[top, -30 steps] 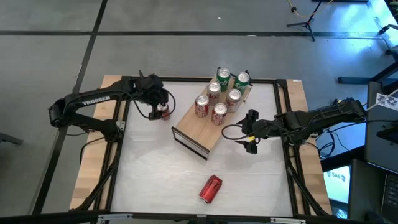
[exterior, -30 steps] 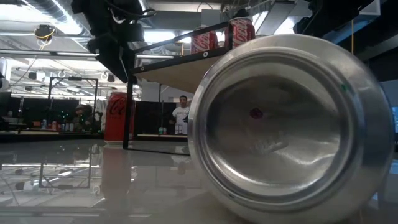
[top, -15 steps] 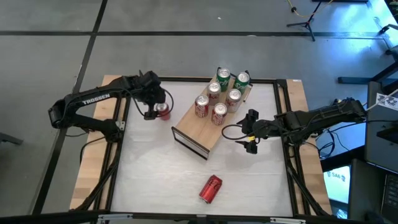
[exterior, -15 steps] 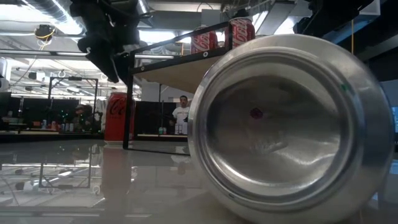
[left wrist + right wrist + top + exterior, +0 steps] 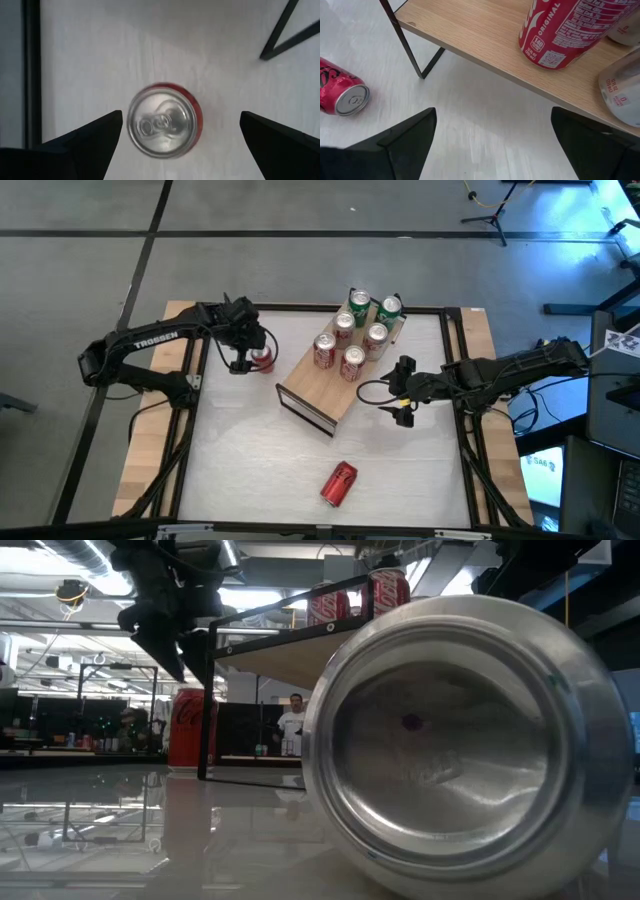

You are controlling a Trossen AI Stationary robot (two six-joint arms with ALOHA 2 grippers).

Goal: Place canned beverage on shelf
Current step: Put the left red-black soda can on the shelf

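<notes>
- Grey concrete floor lies all round the white desk, and from table height a workshop with a person standing far back shows behind it.
- Left claw hangs spread wide directly above an upright red can at the far left of the desk; from its wrist the can's silver top sits between the two dark fingers, with clear space on either side, so nothing is gripped.
- Judging by this, the step in hand is the approach to picking up that can; the next move calls for lowering straight down so the fingers straddle the body, then closing.
- Just right of that can stands the shelf, angled across the desk's middle, with six cans grouped at its far end and its near end bare.
- Right claw waits beside the shelf's right edge, likewise released and holding nothing; its wrist looks down onto the wooden board.
- Another red can lies on its side near the front edge, well apart from both arms, its base filling the low view.
</notes>
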